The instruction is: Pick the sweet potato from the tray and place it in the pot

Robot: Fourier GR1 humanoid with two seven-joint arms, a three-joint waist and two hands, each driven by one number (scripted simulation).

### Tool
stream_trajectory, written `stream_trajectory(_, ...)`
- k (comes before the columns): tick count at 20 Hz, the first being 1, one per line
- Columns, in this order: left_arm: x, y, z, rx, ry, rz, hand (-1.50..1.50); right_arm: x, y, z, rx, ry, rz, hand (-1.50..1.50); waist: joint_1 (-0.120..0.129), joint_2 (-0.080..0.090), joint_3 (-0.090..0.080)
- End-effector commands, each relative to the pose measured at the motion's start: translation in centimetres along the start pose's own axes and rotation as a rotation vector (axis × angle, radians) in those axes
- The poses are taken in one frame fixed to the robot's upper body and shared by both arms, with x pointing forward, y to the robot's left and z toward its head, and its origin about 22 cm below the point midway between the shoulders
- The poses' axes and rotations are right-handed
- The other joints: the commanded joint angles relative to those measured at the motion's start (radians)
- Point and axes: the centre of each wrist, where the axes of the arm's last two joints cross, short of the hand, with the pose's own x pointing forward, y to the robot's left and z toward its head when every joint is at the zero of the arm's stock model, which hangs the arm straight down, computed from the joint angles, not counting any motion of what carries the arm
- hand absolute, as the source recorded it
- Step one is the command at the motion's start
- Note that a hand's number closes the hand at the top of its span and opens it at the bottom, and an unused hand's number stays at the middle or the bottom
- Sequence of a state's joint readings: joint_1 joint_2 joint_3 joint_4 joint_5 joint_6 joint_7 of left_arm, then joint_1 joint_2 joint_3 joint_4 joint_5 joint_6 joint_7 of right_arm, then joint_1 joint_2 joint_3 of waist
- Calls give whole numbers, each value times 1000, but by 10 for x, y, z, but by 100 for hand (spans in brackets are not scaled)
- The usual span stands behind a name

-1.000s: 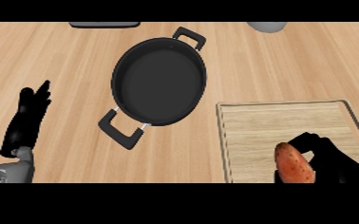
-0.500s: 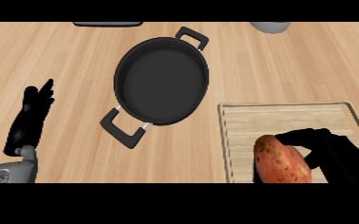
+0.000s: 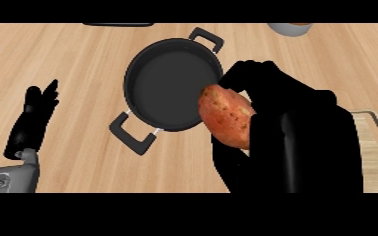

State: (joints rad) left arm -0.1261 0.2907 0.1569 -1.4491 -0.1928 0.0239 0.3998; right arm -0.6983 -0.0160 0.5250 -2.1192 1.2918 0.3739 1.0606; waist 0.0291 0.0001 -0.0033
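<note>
Head view: right hand (image 3: 295, 130) curled around sweet potato (image 3: 227, 116), holding it at the right rim of the black pot (image 3: 171, 87). Left hand (image 3: 33, 120) open, fingers up, resting near left edge of wooden counter (image 3: 66, 55).

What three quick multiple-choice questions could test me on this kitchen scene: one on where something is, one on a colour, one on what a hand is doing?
1. Where is the sweet potato?
A. lying in the pot
B. held at the pot's right rim
C. on the counter by the left hand

2. What colour is the pot?
A. black
B. red
C. white

3. What is the left hand doing?
A. gripping a handle
B. holding a lid
C. resting open, holding nothing

Answers: 1 B, the right hand curls its fingers round it there. 2 A, pot and handles are dark. 3 C, its fingers are straight.
</note>
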Motion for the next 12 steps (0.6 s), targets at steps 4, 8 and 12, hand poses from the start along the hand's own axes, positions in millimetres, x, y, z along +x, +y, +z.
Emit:
stream_trajectory(4,1,6,4,-9,0,-12,0,33,12,-68,122,172,-9,150,12,2,1)
stream_trajectory(8,14,-5,2,5,-36,-19,0,52,56,-79,201,194,25,150,23,5,1)
stream_trajectory(12,4,0,1,-18,-25,-7,0,46,85,-102,291,214,-22,150,22,8,2)
